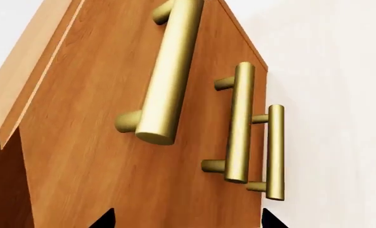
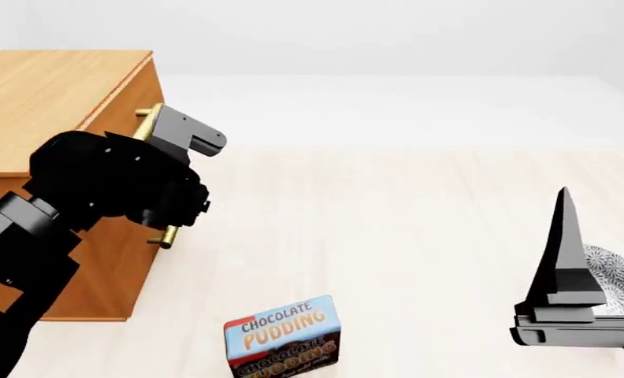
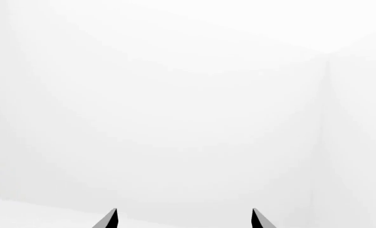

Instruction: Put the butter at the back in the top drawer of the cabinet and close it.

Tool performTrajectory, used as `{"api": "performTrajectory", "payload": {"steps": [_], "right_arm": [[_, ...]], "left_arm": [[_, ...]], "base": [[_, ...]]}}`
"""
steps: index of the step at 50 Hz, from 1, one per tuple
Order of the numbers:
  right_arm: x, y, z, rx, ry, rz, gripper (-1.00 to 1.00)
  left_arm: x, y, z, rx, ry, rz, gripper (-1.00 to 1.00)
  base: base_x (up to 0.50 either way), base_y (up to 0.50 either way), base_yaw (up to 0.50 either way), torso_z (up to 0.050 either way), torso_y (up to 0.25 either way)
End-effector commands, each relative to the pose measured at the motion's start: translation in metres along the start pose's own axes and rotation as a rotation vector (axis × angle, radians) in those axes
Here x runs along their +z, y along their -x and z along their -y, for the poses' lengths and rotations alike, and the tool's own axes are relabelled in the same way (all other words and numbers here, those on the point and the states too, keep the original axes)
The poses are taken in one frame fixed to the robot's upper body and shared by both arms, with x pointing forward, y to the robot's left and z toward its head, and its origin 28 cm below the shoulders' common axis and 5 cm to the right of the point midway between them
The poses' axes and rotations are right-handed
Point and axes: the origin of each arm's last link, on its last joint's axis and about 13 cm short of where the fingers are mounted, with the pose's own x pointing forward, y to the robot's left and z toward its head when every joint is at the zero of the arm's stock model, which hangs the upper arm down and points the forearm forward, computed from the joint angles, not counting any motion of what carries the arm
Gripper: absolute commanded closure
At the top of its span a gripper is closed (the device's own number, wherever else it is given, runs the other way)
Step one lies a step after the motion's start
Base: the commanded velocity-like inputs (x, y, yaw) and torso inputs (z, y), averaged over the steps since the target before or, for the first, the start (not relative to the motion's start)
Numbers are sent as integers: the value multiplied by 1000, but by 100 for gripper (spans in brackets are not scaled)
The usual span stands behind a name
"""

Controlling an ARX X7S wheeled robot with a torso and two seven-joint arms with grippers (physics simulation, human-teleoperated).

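Left gripper (image 1: 186, 219) spread wide, hovering just before top drawer (image 1: 112, 142) handle (image 1: 169, 71) of cabinet (image 2: 50, 102). Right gripper (image 3: 183, 219) spread, empty. Butter not visible; pudding box (image 2: 283, 337) on bench (image 2: 417, 236).

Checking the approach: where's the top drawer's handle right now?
In the left wrist view the top drawer's handle sits nearest the camera, just ahead of the open left hand, on the cabinet at the head view's left.

The only readable lettering stands on the blue-and-brown rectangular pudding box (image 2: 284, 337) lying on the pale wooden tabletop (image 2: 417, 236) in the head view. Its blue upper band reads "CHOCOLATE" in white and "PUDDING" in orange; the brown lower part repeats the words, partly cut off at the frame edge. Both wrist views show no text.
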Motion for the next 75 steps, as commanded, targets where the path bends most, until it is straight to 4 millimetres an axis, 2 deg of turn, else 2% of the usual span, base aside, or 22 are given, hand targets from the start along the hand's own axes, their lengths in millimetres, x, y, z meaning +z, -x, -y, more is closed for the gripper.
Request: {"api": "performTrajectory", "payload": {"steps": [1, 17, 28, 51, 63, 75], "right_arm": [[0, 0, 0, -1, 0, 0, -100], [0, 1, 0, 3, -5, -1, -100], [0, 0, 0, 6, -4, 1, -100], [0, 0, 0, 7, 0, 6, -100], [0, 1, 0, 9, -1, 7, -100], [0, 2, -1, 4, -9, 3, -100]], "left_arm": [[-3, -16, -15, 126, -12, -40, -100], [-6, -26, -22, 248, -49, -79, -100], [-6, -17, -22, 234, -40, -44, -100], [-24, 48, -18, -26, -37, 163, -100], [-41, 86, -35, -153, 25, 282, -100], [-61, 117, -61, -223, 211, 476, -100]], "base": [[0, 0, 0, 0, 0], [2, 2, 2, 0, 0], [1, 2, 3, 0, 0], [0, 0, 0, 0, 0], [0, 0, 0, 0, 0], [0, 0, 0, 0, 0]]}}
